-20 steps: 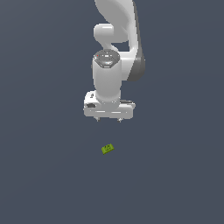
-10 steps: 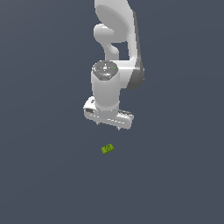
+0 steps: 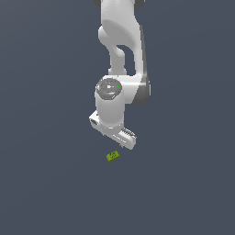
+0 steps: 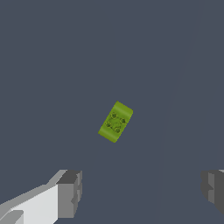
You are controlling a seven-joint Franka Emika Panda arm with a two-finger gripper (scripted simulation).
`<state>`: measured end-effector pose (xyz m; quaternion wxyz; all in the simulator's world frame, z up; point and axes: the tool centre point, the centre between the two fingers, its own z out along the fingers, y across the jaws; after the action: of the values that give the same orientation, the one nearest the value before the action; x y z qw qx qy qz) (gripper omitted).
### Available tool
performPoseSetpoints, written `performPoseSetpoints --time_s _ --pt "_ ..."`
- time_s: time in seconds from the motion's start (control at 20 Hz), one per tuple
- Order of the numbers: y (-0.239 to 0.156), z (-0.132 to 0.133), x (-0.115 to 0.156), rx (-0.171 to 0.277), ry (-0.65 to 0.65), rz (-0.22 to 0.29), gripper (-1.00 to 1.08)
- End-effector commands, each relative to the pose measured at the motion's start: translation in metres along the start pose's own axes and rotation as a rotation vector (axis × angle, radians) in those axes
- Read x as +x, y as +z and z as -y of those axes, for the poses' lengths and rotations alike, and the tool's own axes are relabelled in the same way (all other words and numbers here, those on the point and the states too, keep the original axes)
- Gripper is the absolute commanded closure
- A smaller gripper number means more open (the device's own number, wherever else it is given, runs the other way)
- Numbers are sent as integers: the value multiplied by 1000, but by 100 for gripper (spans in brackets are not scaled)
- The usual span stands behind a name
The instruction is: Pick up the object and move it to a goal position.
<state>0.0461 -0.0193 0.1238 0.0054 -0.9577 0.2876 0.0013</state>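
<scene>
Jaws of the gripper [image 4: 140, 192] stand spread wide, holding nothing. Ahead of them, apart, the lime-green block [image 4: 115, 122] lies flat on the dark desk [image 3: 50, 183]. It looks light and rigid; pinching its long sides should suit.

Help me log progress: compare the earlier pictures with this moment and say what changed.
The gripper has come down toward the lime-green block and turned at the wrist, now hanging just above it, fingers spread open. Nothing is gripped. The block lies where it was on the dark floor.
</scene>
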Motion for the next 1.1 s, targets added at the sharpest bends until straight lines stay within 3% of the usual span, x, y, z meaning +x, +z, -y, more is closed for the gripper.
performPoseSetpoints --time_s 0.0,0.55,1.05 --pt "8 2 5 0 74 0 -92" --pt "42 10 22 -4 371 -3 -92" --pt "59 14 29 -7 514 -7 -92"
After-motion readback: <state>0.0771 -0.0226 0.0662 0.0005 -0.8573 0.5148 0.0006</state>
